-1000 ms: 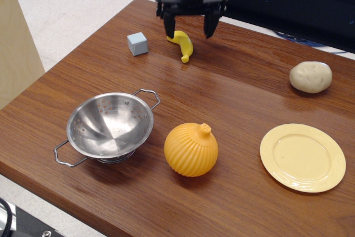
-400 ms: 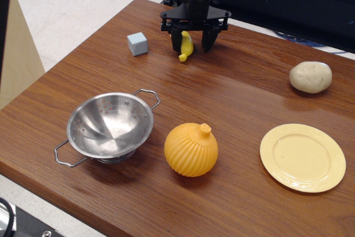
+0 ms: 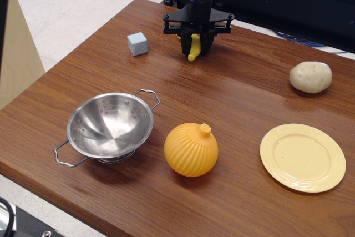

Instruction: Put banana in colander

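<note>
The small yellow banana (image 3: 193,48) is at the far middle of the wooden table, pinched between the two black fingers of my gripper (image 3: 195,46), which has come down on it from above. The banana's middle and lower tip show between the fingers. The gripper is shut on it. The shiny steel colander (image 3: 110,126) with holes and two wire handles stands at the near left of the table, far from the gripper and with nothing in it.
A grey cube (image 3: 137,43) sits just left of the gripper. A ribbed orange gourd (image 3: 191,149) stands right of the colander. A pale-yellow plate (image 3: 303,157) lies near right, a potato (image 3: 310,76) far right. The table's edge runs along the left and front.
The gripper came down over the banana and closed its wide-open fingers on it. The banana stayed lying flat and shifted slightly right between the fingers.
</note>
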